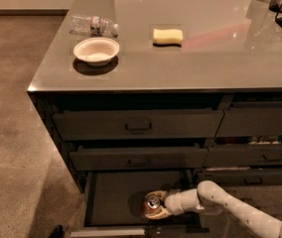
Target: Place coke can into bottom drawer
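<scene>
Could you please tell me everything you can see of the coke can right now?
The coke can is a small red-brown metal can whose silver top and pull tab are turned up toward the camera. It is inside the open bottom drawer, toward the right front, with a dark shadow beside it. The gripper, reaching in from the right, is closed around its sides. Whether its base touches the drawer floor cannot be told.
</scene>
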Available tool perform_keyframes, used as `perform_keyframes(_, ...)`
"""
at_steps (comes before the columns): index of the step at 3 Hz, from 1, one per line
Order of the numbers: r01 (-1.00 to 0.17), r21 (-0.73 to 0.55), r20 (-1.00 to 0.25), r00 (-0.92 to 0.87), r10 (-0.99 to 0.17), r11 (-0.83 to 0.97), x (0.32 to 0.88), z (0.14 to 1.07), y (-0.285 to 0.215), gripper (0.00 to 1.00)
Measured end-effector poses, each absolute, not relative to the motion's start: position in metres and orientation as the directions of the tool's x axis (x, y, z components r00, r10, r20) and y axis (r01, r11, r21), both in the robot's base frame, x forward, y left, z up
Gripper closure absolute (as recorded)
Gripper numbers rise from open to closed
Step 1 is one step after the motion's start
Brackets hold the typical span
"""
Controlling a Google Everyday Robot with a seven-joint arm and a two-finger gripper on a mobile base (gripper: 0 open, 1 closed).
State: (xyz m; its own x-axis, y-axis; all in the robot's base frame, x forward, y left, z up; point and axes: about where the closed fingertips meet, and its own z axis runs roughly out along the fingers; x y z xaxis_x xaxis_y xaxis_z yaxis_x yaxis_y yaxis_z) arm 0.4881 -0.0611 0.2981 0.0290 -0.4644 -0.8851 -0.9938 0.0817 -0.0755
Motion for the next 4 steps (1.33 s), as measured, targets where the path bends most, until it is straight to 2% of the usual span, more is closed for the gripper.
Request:
perform_keyframes(1, -0.997, -0.052, -0.862, 0.016, -0.507, 0.058, 0.485, 0.263, -0.029, 1.00)
perform_keyframes(2, -0.992, -0.097, -0.821, 0.034, -0.570, 0.081, 0.502, 0.229, 0.008, 0.96)
perform_keyframes(4, -0.990, -0.110, -0.819, 0.040, -0.572, 0.089, 0.499, 0.226, 0.011, 0.50)
